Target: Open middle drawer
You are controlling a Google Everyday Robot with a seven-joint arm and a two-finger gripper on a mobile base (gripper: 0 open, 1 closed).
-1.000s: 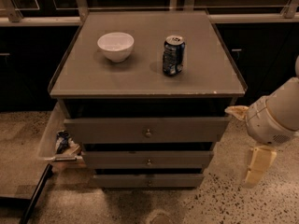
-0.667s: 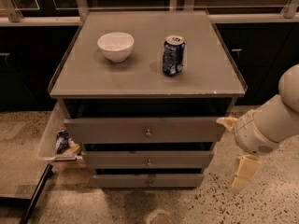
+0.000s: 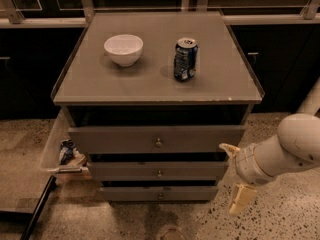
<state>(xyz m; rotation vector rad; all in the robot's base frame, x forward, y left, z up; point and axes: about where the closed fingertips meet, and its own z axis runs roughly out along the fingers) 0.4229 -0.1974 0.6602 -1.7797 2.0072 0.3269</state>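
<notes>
Gripper point(image 3: 229, 179) lower right of frame, just off the right end of the middle drawer point(image 3: 125, 170), fingers spread, holding nothing, not on the knob point(image 3: 159, 173). Middle drawer sits centre-bottom, between the taller top drawer point(image 3: 115, 140) and the bottom drawer point(image 3: 130, 193). Bowl point(image 3: 123, 48) and can point(image 3: 185, 59) on the cabinet top point(image 3: 220, 79).
</notes>
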